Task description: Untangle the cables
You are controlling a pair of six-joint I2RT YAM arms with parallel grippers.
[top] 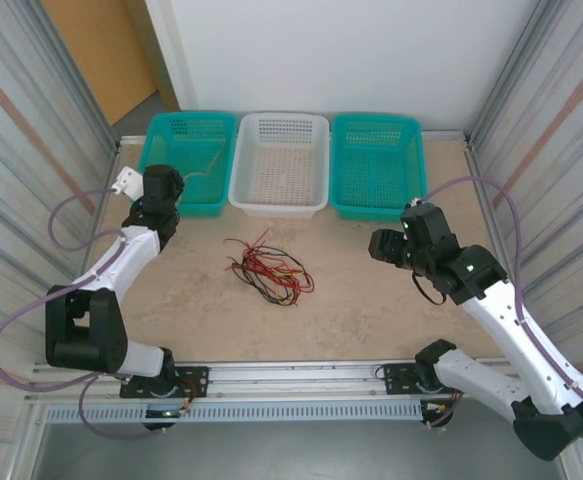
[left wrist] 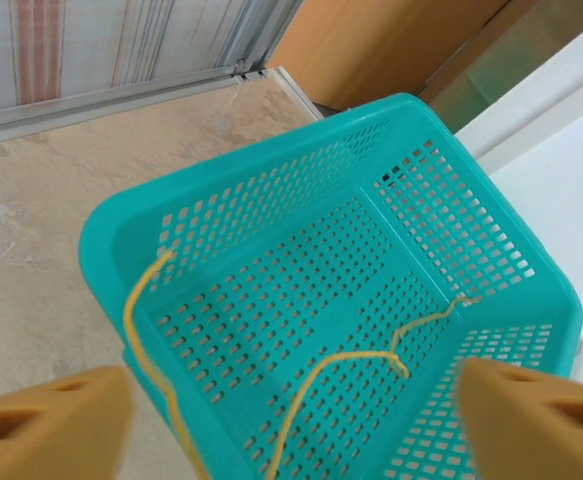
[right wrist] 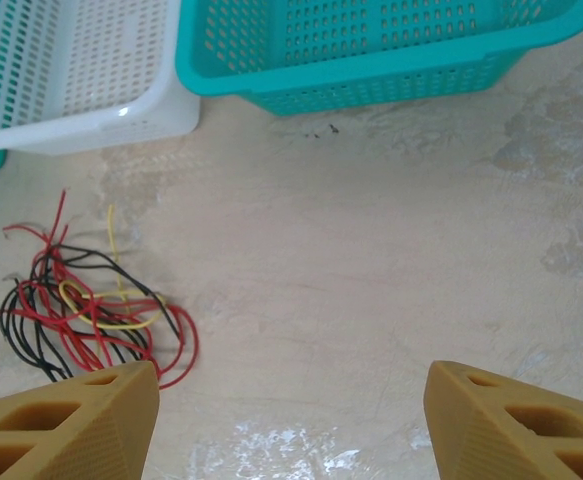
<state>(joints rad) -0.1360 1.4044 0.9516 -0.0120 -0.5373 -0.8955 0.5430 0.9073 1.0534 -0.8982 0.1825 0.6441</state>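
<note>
Closest in, the right fingers (right wrist: 516, 420), blocky tan wedges with hollow cells, stand spread with nothing between them above the mottled beige tabletop (top: 361, 300). Just beyond, mid-tabletop, lies a loose tangle of cables (top: 269, 270), thin red, black and yellow strands looped over one another. To the left, the left fingers (left wrist: 56, 420) are spread wide at the near rim of the left teal basket (left wrist: 106, 235), gripping nothing. A single kinked yellow cable (left wrist: 359, 355) drapes over that rim and across the perforated plastic floor. Along the far edge beside it stand a white basket (top: 279, 203) and a second teal basket (top: 376, 207), both lattice-walled rectangles.
</note>
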